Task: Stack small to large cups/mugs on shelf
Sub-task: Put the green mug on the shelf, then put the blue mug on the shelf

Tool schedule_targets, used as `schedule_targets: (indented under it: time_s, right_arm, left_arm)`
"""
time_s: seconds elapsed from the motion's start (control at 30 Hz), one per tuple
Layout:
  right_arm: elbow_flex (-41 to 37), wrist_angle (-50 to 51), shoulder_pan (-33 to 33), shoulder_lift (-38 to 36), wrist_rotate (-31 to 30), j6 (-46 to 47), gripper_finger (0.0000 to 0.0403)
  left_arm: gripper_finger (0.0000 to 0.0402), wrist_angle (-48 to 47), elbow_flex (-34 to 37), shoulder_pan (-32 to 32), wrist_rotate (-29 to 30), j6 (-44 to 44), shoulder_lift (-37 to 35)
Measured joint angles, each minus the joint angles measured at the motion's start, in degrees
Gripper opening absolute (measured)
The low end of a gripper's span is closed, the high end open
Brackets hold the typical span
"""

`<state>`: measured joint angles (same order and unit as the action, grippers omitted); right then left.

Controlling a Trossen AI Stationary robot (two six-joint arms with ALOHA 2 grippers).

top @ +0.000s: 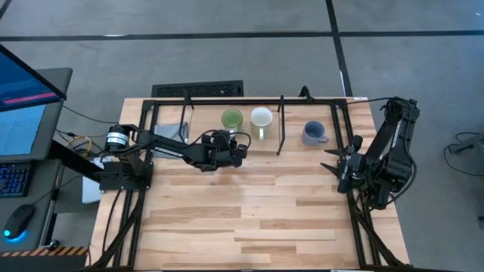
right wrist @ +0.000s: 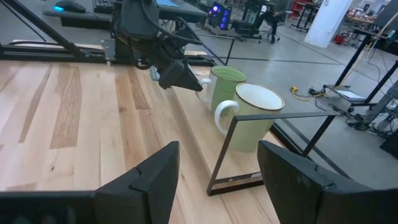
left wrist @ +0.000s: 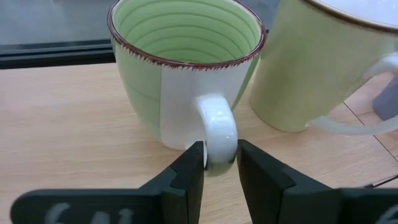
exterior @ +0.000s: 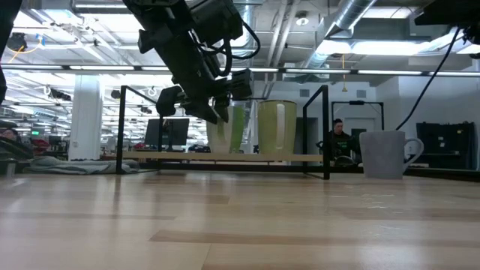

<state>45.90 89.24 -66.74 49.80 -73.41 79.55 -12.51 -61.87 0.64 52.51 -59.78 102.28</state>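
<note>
left gripper (left wrist: 219, 169) fingers pinched green mug (left wrist: 186, 68) handle on shelf (top: 204, 128) | right gripper (right wrist: 217, 165) fingers spread wide, empty

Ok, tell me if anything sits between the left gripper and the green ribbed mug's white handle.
Nothing visible does. The left gripper has its fingers either side of the green ribbed ceramic mug's white handle.

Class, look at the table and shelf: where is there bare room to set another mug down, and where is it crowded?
Free: the broad tabletop in front of the shelf, between the two arms. Also the shelf board's left end, beside the green mug. Crowded: mid-shelf, where the green mug and white mug stand close together, the left tool on the green mug's handle. The blue-grey mug sits near the waiting right tool.
</note>
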Motion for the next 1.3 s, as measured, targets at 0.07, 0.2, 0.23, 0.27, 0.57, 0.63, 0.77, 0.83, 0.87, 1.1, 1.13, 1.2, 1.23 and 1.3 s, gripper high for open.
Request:
schedule_targets:
  time_s: [0.07,0.2,0.23,0.27,0.57,0.63,0.77,0.83,0.87,1.1,1.13,1.2,1.23,1.3]
  right_arm:
    - [-0.01,-0.01,0.00,0.00,0.00,0.00,0.0240]
    - [0.01,-0.01,0.00,0.00,0.00,0.00,0.0240]
    - [0.00,-0.01,0.00,0.00,0.00,0.00,0.0240]
    - [0.01,-0.01,0.00,0.00,0.00,0.00,0.0240]
    - [-0.01,0.01,0.00,0.00,0.00,0.00,0.0240]
    - [0.01,-0.01,0.00,0.00,0.00,0.00,0.0240]
    - [-0.01,0.00,0.00,0.00,0.02,0.00,0.0240]
    - [-0.01,-0.01,0.00,0.00,0.02,0.00,0.0240]
    - [-0.01,0.00,0.00,0.00,0.02,0.00,0.0240]
    - [0.00,-0.01,0.00,0.00,0.05,0.00,0.0240]
    - [-0.01,-0.05,0.00,0.00,0.06,0.01,0.0240]
    - [0.01,-0.26,0.00,0.00,0.07,0.00,0.0240]
    - [0.01,-0.52,0.00,0.00,0.07,0.02,0.0240]
    - [-0.01,-1.10,0.00,0.00,0.11,0.00,0.0240]
  left_arm:
    - [0.0099,0.01,0.00,0.00,0.09,0.12,0.00]
    - [0.0143,0.00,0.00,0.00,0.21,0.17,0.00]
    - [0.0156,0.00,0.00,0.00,0.22,0.49,0.00]
    - [0.0170,0.02,0.00,0.00,0.22,0.94,0.00]
    - [0.0242,0.48,0.02,0.04,0.34,4.07,0.00]
    - [0.0246,0.46,0.02,0.04,0.39,4.07,0.00]
    - [0.0247,0.44,0.02,0.13,0.26,3.83,0.00]
    - [0.0248,0.44,0.02,0.41,0.29,3.85,0.00]
    - [0.0248,0.43,0.02,0.64,0.31,3.85,0.00]
    - [0.0248,-0.05,0.02,2.28,0.45,4.53,0.00]
    - [0.0248,-0.55,0.02,2.44,0.50,4.52,0.00]
    - [0.0248,-1.95,0.02,2.75,0.50,3.44,0.00]
    - [0.0248,-2.96,0.02,2.85,0.47,2.54,0.00]
    - [0.0248,-5.12,0.02,3.20,-0.17,0.35,0.00]
